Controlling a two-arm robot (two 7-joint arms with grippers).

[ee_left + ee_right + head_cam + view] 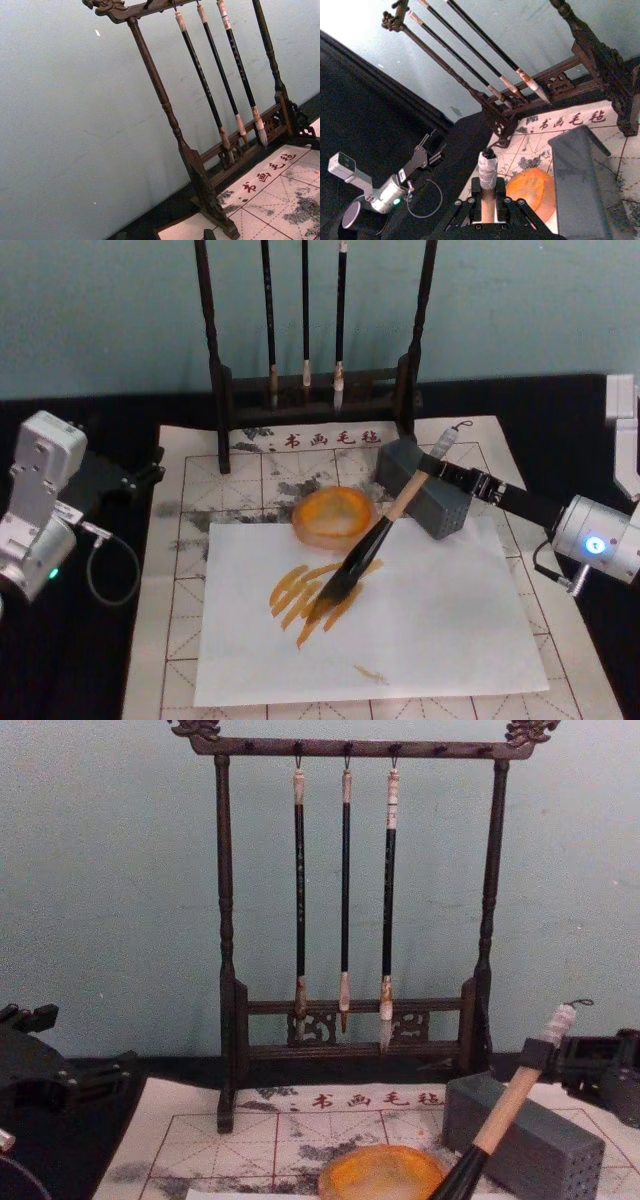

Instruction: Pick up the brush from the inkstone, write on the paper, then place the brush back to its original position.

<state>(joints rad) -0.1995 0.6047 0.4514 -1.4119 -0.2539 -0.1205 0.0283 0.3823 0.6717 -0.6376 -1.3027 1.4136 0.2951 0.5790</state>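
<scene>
The black surface (60, 670) carries a dark wooden brush rack (213, 360) at upper centre of the head view. In front of the rack lies the off-white practice sheet with red grid lines (165, 640), and a plain white sheet (430, 630) lies on top of it. The left arm is parked at the left edge, with the left hand (140, 480) off the paper and well apart from the work.

A grey rectangular block (440, 505), which I take for the inkstone, stands right of centre. A round orange dish (333, 517) sits just beside it.

The large calligraphy brush with pale wooden handle and dark bristles (375, 540) slants across the middle. Its bristles are down at lower left on the white sheet, among orange strokes (295, 595). Its white cap points to the upper right, above the block. The right hand (428, 473) is clamped high on the handle, near the cap.

The return turns on that axis. The block lies at the hand's end of the brush, not the bristle end. So the right arm, the nearer one, would need to lift the bristles and draw them back toward the upper right along the handle's line.
</scene>
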